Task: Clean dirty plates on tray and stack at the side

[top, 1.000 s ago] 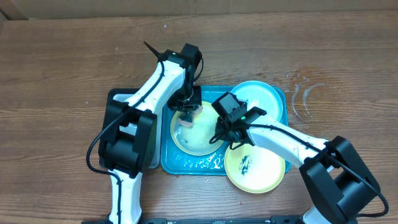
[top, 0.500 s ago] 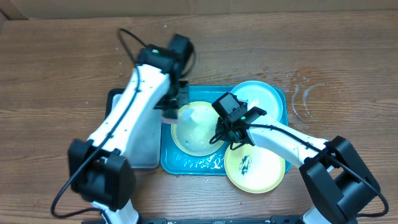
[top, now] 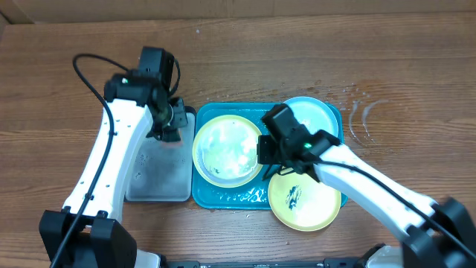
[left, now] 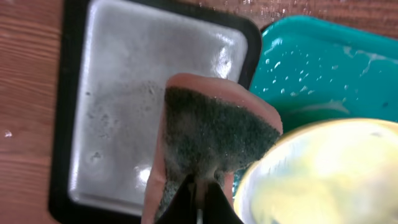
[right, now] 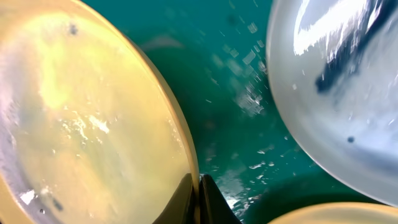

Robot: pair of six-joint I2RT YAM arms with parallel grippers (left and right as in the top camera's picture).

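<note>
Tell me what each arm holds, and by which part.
Left fingers pinch the sponge at one end; right fingers clamp the yellow plate by its rim.

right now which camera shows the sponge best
Left wrist view: the sponge fills the centre, dark scrubbing face to camera, pink edge clear, pinched in the left gripper above the grey tray. Overhead shows only a pinkish sliver under that gripper. Right wrist view shows the plate in the right gripper and teal tray, no sponge.
</note>
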